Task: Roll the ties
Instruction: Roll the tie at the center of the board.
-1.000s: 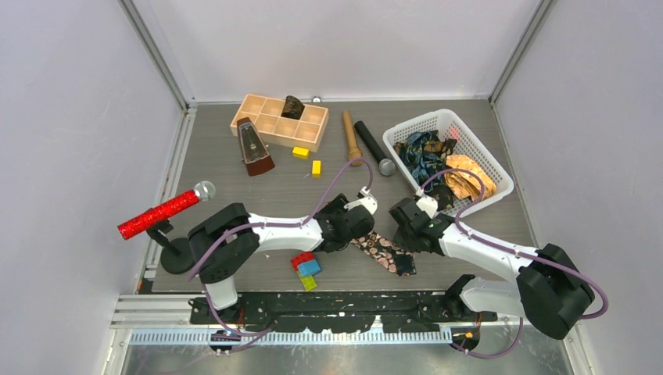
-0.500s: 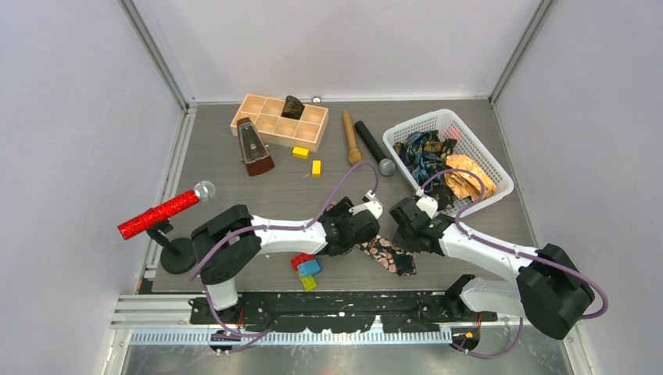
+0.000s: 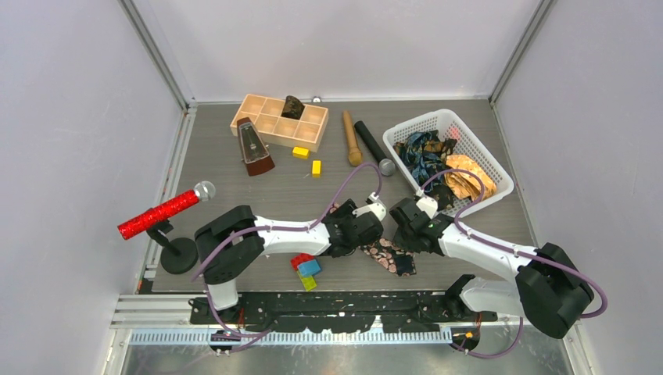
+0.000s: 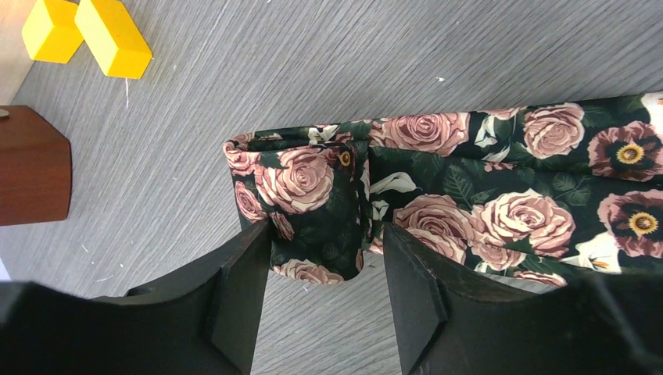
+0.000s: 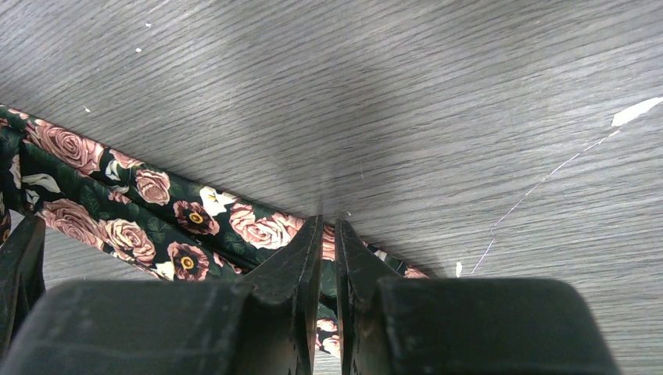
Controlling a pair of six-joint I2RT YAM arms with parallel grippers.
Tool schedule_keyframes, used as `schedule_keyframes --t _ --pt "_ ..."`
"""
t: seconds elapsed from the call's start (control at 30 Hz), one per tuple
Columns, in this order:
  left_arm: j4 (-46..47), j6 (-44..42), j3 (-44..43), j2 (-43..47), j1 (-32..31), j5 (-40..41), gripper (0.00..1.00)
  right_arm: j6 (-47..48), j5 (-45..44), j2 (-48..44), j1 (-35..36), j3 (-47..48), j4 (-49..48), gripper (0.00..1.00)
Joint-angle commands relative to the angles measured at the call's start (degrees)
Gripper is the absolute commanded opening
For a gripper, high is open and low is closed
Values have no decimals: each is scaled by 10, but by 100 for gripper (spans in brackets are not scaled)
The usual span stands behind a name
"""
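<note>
A black tie with pink roses [image 3: 388, 254] lies flat on the table between my two grippers. In the left wrist view its end [image 4: 305, 187] is folded over once, and my left gripper [image 4: 327, 234] stands open around that fold, one finger on each side. My right gripper [image 5: 329, 223] is nearly closed, its tips pinching the same tie [image 5: 156, 219] further along. From above, the left gripper [image 3: 367, 230] and right gripper [image 3: 400, 234] are close together. More ties, blue-teal [image 3: 424, 152] and golden-orange [image 3: 467, 176], lie in the white basket [image 3: 469, 125].
A wooden tray [image 3: 270, 117] at the back holds a dark brown roll [image 3: 292, 106]. Nearby are a metronome [image 3: 253, 147], yellow blocks [image 3: 300, 152], a wooden pin [image 3: 351, 137] and a black microphone [image 3: 372, 146]. Toy bricks [image 3: 306, 268] lie under the left arm. A red microphone [image 3: 160, 213] stands left.
My left gripper has slid to the right along the tie, towards the right gripper, staying open. The right arm has kept its place.
</note>
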State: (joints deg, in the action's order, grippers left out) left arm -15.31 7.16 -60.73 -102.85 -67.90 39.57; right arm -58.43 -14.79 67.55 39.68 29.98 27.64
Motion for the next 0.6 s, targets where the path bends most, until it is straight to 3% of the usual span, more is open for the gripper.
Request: schedule_keyframes --t 0.0,0.3,0.57 --pt "3 15 -16 -2 -5 -13 56 -6 -4 3 2 -3 -9 17" --pt "9 18 -9 0 -5 -26 52 -8 -7 -5 2 -4 -9 18" --pt "13 24 -6 2 -5 -42 57 -8 -7 -8 2 -5 -8 20"
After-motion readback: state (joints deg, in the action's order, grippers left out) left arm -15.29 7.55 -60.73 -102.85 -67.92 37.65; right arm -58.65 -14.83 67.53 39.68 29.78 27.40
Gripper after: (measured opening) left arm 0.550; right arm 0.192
